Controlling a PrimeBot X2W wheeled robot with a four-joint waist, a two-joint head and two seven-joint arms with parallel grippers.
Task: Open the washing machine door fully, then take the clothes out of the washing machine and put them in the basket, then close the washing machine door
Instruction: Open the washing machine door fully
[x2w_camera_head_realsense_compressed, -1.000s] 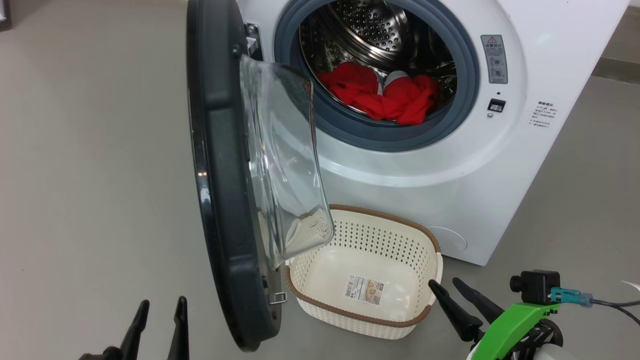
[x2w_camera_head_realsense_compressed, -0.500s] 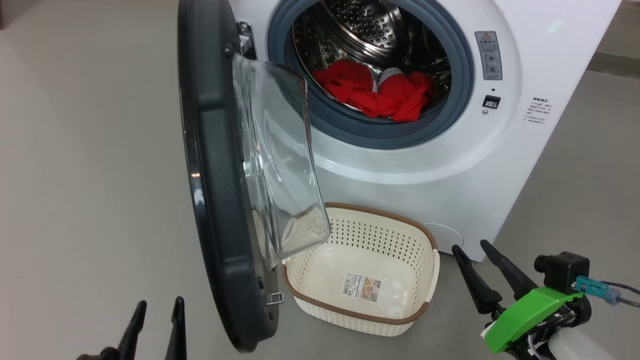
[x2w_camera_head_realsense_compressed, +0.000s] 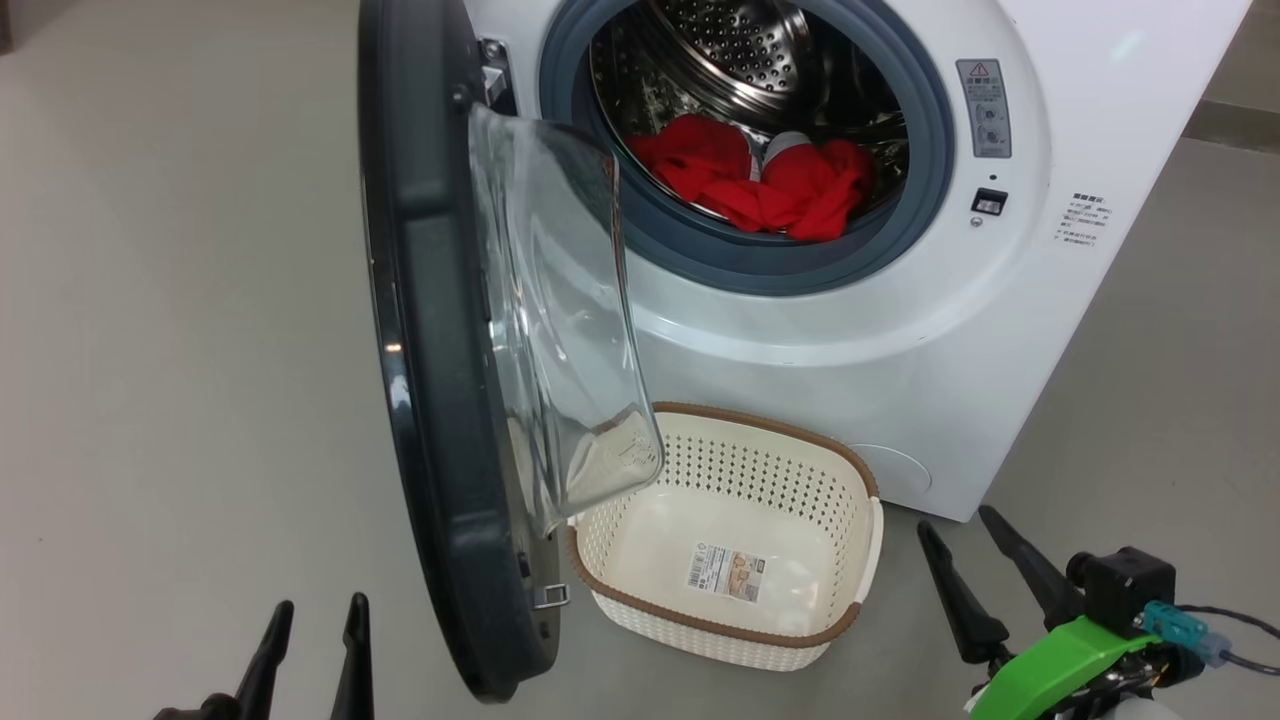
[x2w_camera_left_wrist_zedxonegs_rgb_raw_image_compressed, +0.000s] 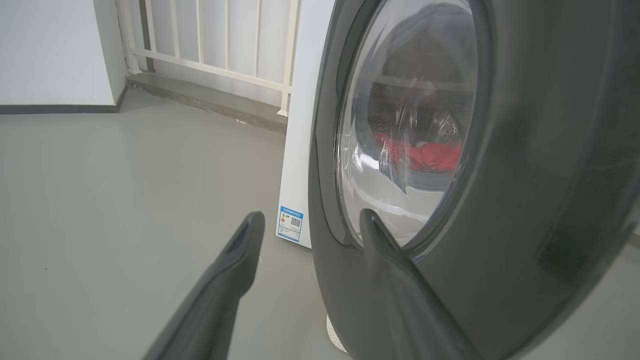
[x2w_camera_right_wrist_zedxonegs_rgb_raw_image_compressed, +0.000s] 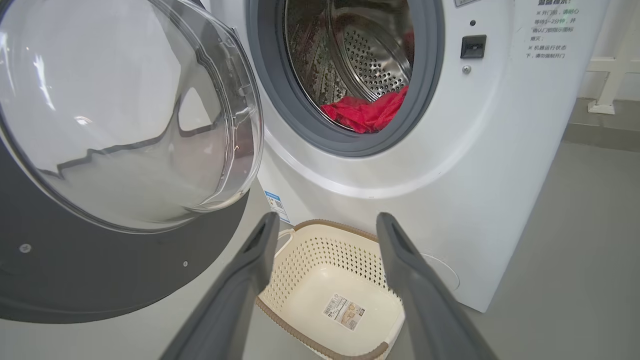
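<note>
Your right claw gapes wide and empty beside the basket, set below the drum to catch the clothes heaped in the washing machine, while your left claw, equally wide, hovers by the washing machine door, seemingly swung clear.

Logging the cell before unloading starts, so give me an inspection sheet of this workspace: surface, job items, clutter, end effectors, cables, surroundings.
surface: grey floor, smooth and bare.
job's things: washing machine with the washing machine door standing open; red clothes lie in the drum; basket sits on the floor in front of the machine, empty apart from a sticker on its base.
clutter: nothing seen.
end effectors: left end effector open, near the door's outer face, holding nothing; right end effector open, right of the basket, holding nothing.
cables: teal plug with thin dark leads beside the right wrist camera.
surroundings: white railing beyond the machine.
</note>
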